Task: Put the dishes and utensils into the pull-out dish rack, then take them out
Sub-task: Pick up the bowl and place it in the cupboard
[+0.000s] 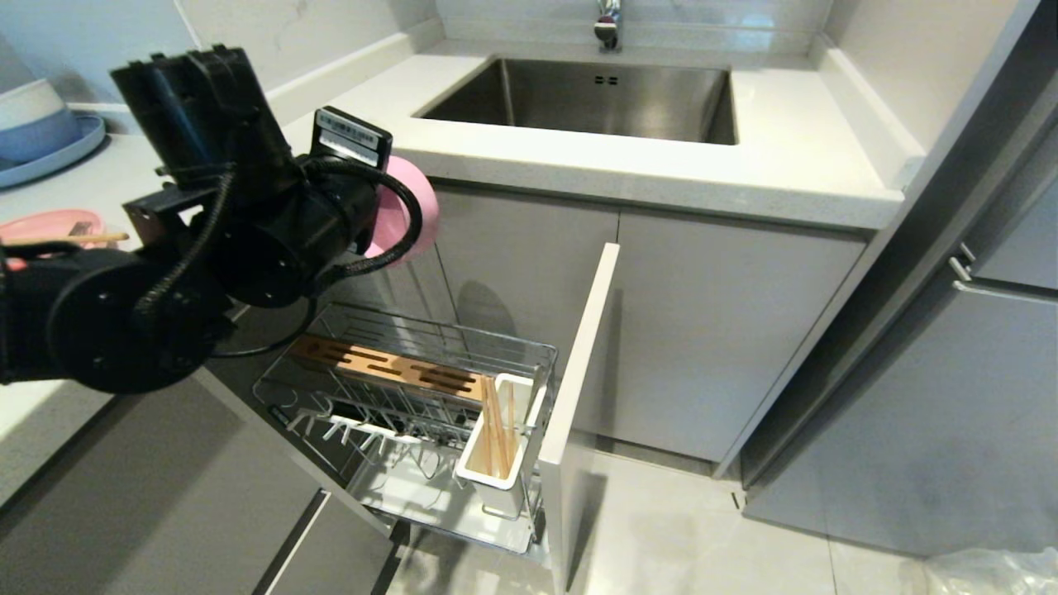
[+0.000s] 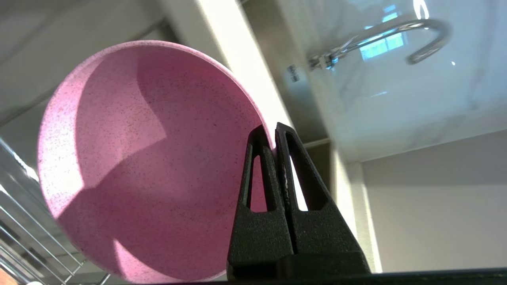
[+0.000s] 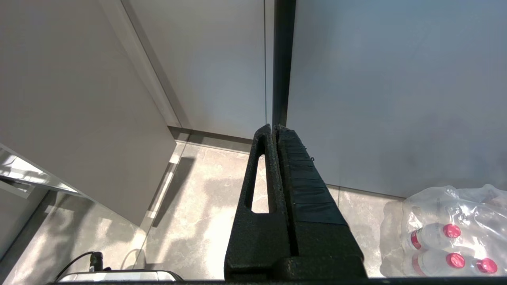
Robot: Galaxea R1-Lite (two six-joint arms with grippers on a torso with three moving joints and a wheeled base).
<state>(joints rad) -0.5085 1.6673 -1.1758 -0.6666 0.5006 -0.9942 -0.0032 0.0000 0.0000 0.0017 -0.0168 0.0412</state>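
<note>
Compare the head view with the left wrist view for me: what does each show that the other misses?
Only the head view shows the white utensil holder with chopsticks standing in it, the slotted wooden bar, and the pink plate left on the counter.

Only the left wrist view shows the left gripper shut on the pink bowl's rim, and the bowl's inside.

Both show the pink bowl, part of the wire dish rack and the faucet.
</note>
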